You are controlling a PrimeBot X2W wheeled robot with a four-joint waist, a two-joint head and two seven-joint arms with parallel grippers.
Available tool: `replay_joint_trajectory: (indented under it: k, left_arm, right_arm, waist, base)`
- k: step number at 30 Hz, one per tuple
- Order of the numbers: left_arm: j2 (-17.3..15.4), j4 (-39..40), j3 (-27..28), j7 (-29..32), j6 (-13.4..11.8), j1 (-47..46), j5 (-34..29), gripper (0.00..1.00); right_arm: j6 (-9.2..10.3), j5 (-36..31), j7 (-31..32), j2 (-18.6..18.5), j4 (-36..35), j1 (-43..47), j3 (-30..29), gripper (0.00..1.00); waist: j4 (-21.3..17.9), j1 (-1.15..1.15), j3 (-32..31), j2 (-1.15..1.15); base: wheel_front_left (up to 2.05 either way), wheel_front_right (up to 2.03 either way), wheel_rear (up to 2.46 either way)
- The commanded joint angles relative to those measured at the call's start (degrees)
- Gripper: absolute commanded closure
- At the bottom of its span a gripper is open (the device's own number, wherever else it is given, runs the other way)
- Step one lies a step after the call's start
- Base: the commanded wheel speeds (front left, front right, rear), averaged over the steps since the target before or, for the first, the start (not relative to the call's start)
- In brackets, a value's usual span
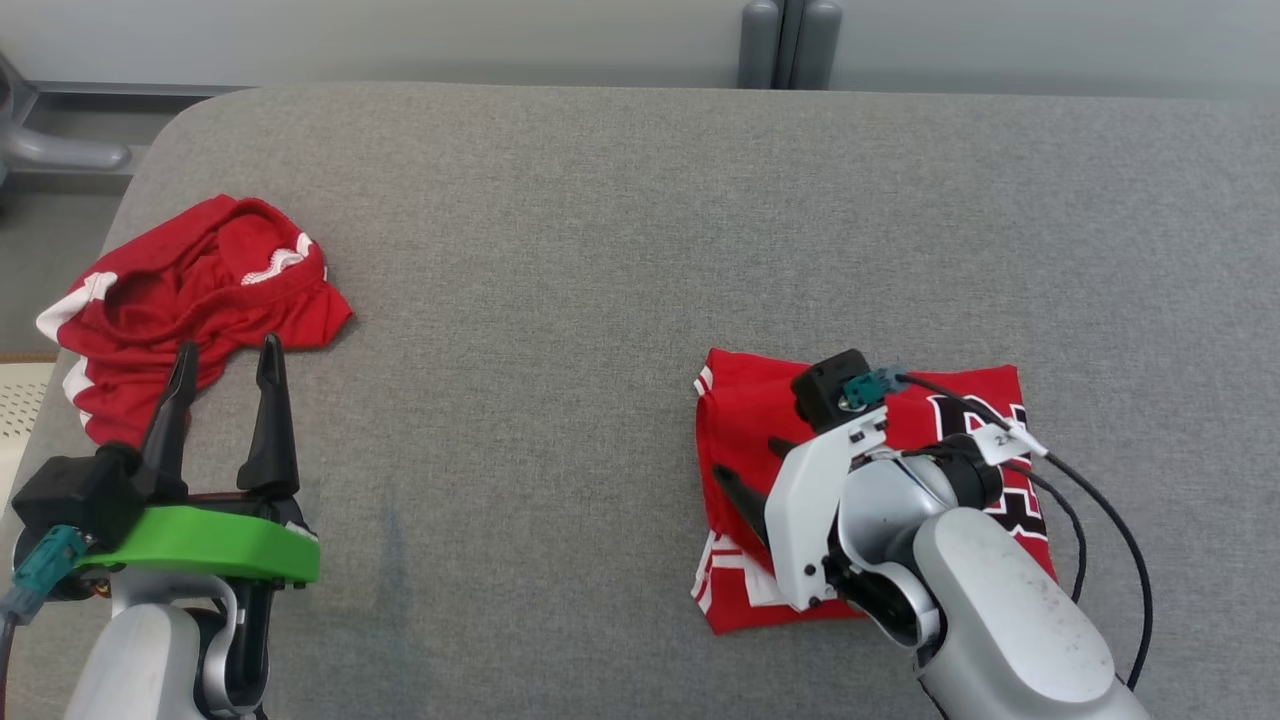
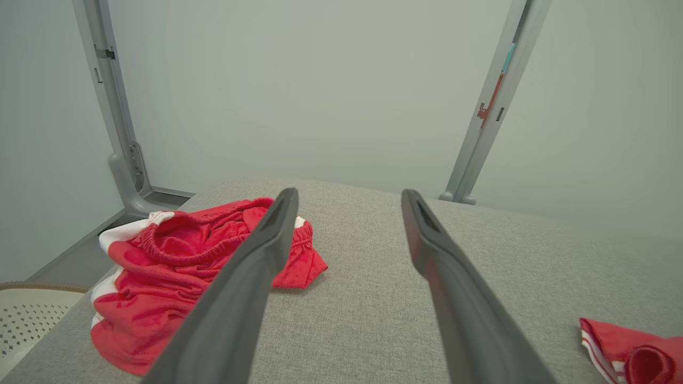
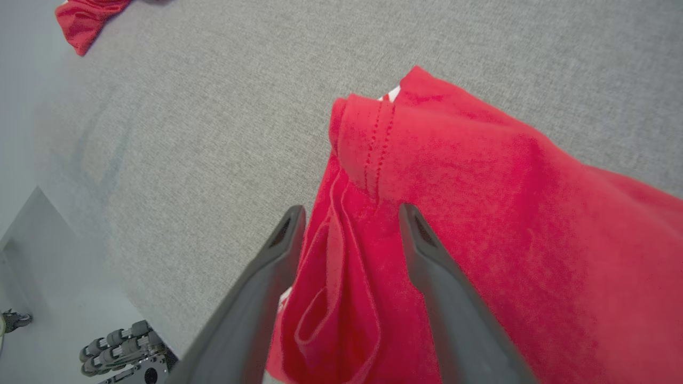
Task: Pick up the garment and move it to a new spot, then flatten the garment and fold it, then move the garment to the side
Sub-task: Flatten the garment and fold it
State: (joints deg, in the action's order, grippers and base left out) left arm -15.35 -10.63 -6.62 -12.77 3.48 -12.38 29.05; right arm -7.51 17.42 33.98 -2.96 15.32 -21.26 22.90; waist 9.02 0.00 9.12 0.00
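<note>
From the head, the left gripper (image 1: 228, 350) stands with its two fingers spread wide and nothing between them. Crumpled red shorts (image 1: 190, 290) lie just past its fingertips and off to its left on the grey cushion (image 1: 600, 200). The right gripper (image 1: 750, 475) points down over the near left part of a folded red shirt (image 1: 740, 410), whose white-outlined black lettering shows on the right gripper's far side.

The left wrist camera looks along the left gripper's open fingers (image 2: 277, 234). The shorts (image 2: 176, 266) spread beyond and beside the left finger, and their elastic waistband is clear here. A corner of the shirt (image 2: 629, 346) sits far to the right, and a white perforated basket (image 2: 21, 320) is off the cushion's edge.

The right wrist camera shows the right gripper's fingers (image 3: 427, 256) parted, with a loose fold of the shirt (image 3: 507, 213) lying between them, unpinched. The stitched hem shows just ahead of the tips. The lettering is hidden here.
</note>
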Motion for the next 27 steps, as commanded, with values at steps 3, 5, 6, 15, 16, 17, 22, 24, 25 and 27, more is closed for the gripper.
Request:
replay_joint_trajectory:
  k: [3, 5, 6, 15, 16, 17, 22, 24, 25, 27]
  left_arm:
    - [-0.3, -0.1, 0.5, -0.5, -0.3, -0.4, 0.9, 0.0]
    - [-0.7, 0.1, 1.0, -0.6, -0.5, 0.0, 1.0, 0.0]
    - [-0.8, 0.2, 1.2, -0.7, -0.6, 0.2, 0.9, 0.0]
    - [-0.1, 1.3, -0.1, -1.3, -0.4, 1.4, -0.2, 0.0]
    - [0.2, 1.1, -0.4, -1.4, -0.4, 1.4, -0.4, 0.0]
    - [0.6, 0.8, -0.8, -1.5, -0.3, 1.5, -0.5, 0.0]
    - [2.5, -0.6, -2.0, -2.0, 0.3, 2.3, -1.5, 0.0]
    - [2.9, -1.1, -2.2, -2.2, 0.6, 2.6, -1.9, 0.0]
    - [3.0, -1.3, -2.1, -2.3, 0.6, 2.7, -2.1, 0.0]
    - [3.2, -1.8, -1.9, -2.4, 0.6, 2.8, -2.4, 0.0]
  right_arm:
    - [0.04, 6.7, -1.6, 0.0, -4.9, 1.6, -1.6, 0.0]
    - [0.04, 10.1, -2.8, 0.0, -9.0, 2.1, -2.6, 0.0]
    - [0.04, 10.7, -4.0, 0.0, -11.0, 2.1, -3.5, 0.0]
    - [0.03, -6.5, -21.6, -1.3, -20.4, 7.4, -18.1, 0.0]
    - [0.03, -7.9, -23.5, -1.5, -20.2, 8.3, -19.6, 0.0]
    - [0.03, -9.7, -25.7, -1.7, -20.1, 9.3, -20.8, 0.0]
    - [0.03, -14.3, -34.8, -3.4, -16.8, 12.9, -25.0, 0.0]
    - [0.04, -14.9, -37.2, -3.8, -14.7, 13.2, -26.4, 0.0]
    - [0.04, -15.2, -37.9, -4.1, -13.9, 13.4, -26.6, 0.0]
    - [0.04, -15.4, -39.2, -4.4, -11.9, 13.7, -26.9, 0.0]
  waist:
    - [-0.3, 0.0, -0.2, 0.0]
    - [-0.7, 0.0, -0.3, 0.0]
    - [-0.9, 0.0, -0.3, 0.0]
    - [-2.5, 0.0, -0.8, 0.0]
    - [-2.7, 0.0, -0.8, 0.0]
    - [-3.0, 0.0, -1.0, 0.0]
    - [-4.7, 0.0, -2.0, 0.0]
    - [-5.4, 0.0, -2.5, 0.0]
    - [-5.6, 0.0, -2.8, 0.0]
    - [-6.1, 0.0, -3.4, 0.0]
  base:
    - [0.0, 0.0, 0.0]
    - [0.0, 0.0, 0.0]
    - [0.0, 0.0, 0.0]
    - [0.0, 0.0, 0.0]
    - [0.0, 0.0, 0.0]
    - [0.0, 0.0, 0.0]
    - [0.0, 0.0, 0.0]
    - [0.0, 0.0, 0.0]
    - [0.0, 0.0, 0.0]
    - [0.0, 0.0, 0.0]
